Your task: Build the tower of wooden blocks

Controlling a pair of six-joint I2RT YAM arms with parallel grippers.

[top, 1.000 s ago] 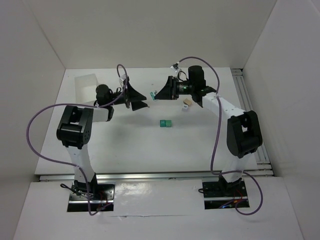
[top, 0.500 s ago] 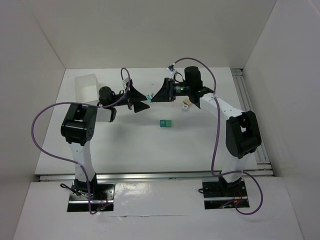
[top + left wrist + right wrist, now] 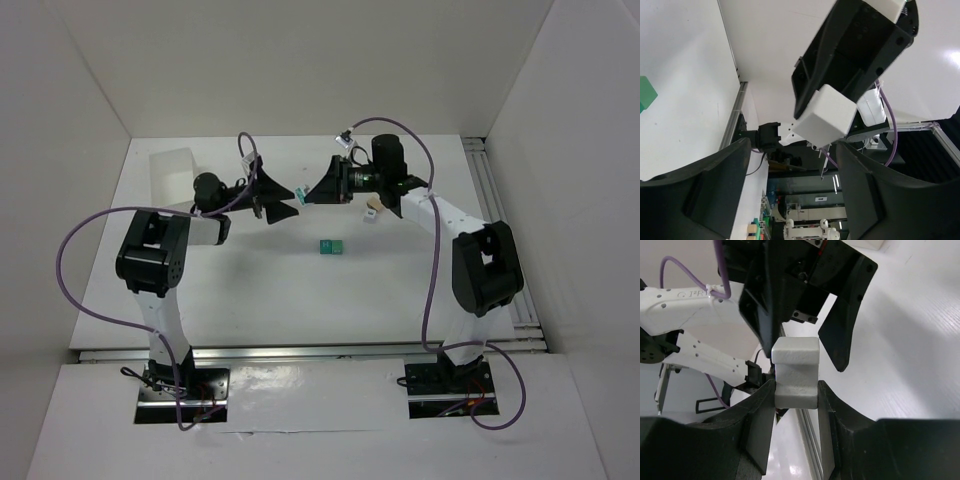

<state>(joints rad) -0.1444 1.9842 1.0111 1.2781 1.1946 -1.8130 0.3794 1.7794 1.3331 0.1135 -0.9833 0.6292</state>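
We are counting one translucent tray [image 3: 170, 170] at ten o'clock on the table [image 3: 250, 300], two arms and five blocks. The left jaws are standing wide apart, gripping nothing. Facing them at three o'clock, the right jaws are pinching one white cube [image 3: 795, 371]. One teal and one green cube [image 3: 331, 246] are lying near the table's centre, with one tan block, beside a white one, at their one o'clock.

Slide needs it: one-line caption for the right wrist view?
Right gripper clamps the white block above the table, facing the open left gripper just beyond.
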